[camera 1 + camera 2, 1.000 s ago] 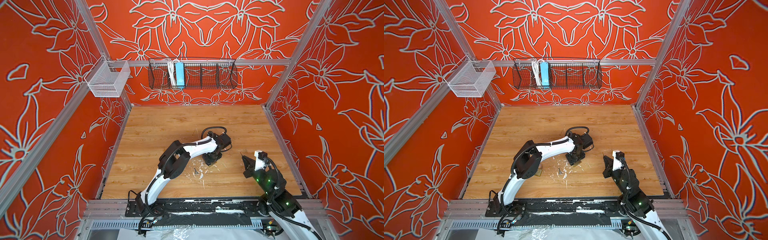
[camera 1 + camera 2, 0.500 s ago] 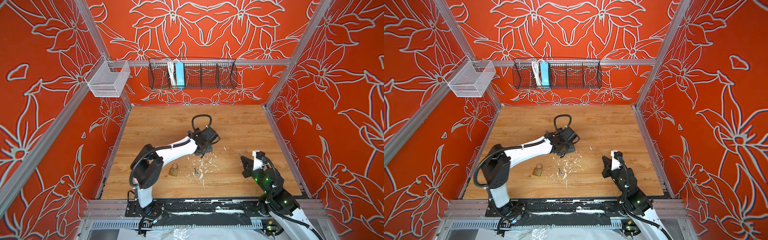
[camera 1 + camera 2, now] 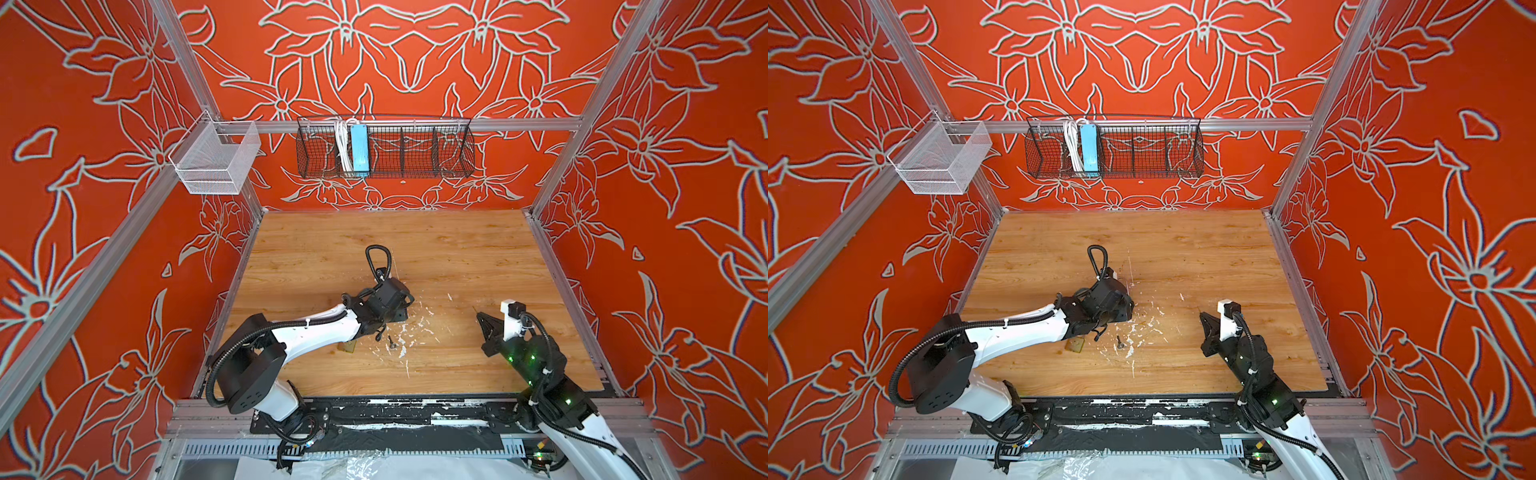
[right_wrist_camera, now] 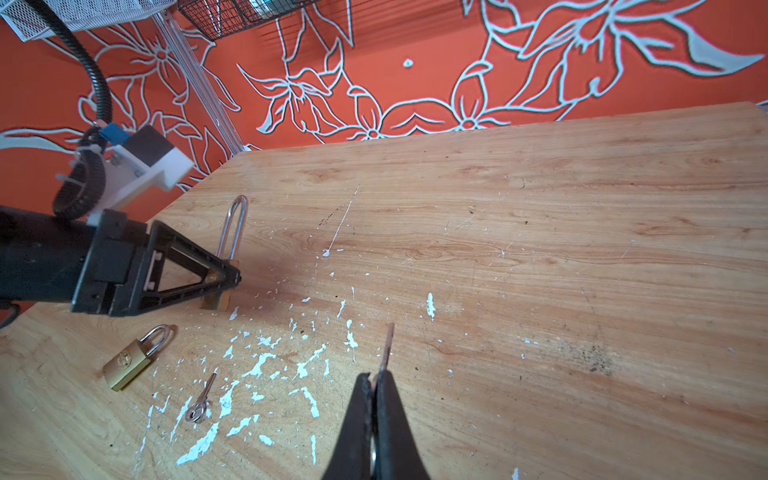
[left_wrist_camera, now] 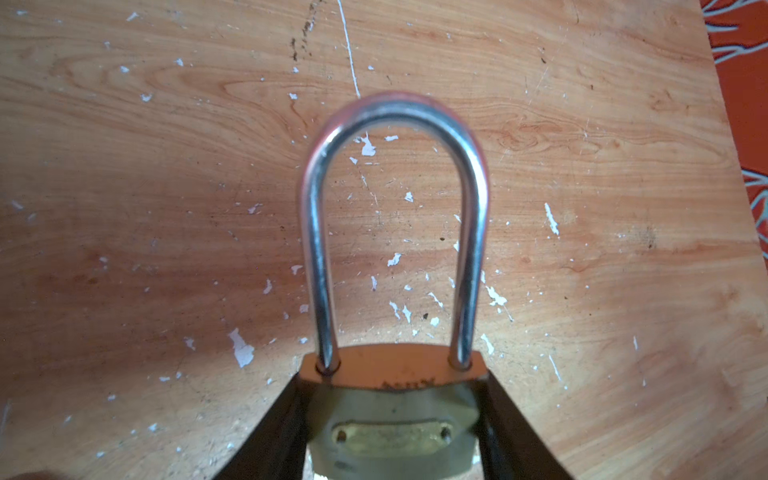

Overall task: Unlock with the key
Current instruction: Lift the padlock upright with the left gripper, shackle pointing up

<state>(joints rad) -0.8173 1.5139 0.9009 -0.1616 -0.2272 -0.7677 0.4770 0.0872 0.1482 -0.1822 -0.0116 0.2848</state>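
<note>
Wooden table (image 3: pixel 415 249) is carrying everything, w/ white paint flecks scattered mid-board. L arm (image 3: pixel 307 332) is reaching in low across the board. R arm (image 3: pixel 536 357) is standing off nearer the right edge, well apart from it, prob. leaving room to line up before closing in.

L gripper (image 5: pixel 392 380) is clamping the long-shackle padlock (image 5: pixel 390 432) by its brass body, jaws approx half spread w/ one finger on each flank. Gripping the body rather than the shackle (image 5: pixel 316 249) is leaving the shackle free to pop. Both legs are sitting down in the body, so it's reading as locked. In the R wrist view the lock is standing shackle-up, base lifted clear of the board. Keyway isn't showing in any view.

Small padlock (image 4: pixel 126 361) is lying flat beside the L arm, shackle closed, nobody gripping it. Prob. a distractor.

R gripper (image 4: pixel 376 380) is pinching the key (image 4: pixel 389 343), jaws all but fully closed on the bow. The blade is sticking out past the tips, so it's staying free for inserting.

Spare key (image 4: pixel 201 401) is lying loose btw the small padlock and the R gripper.
</note>
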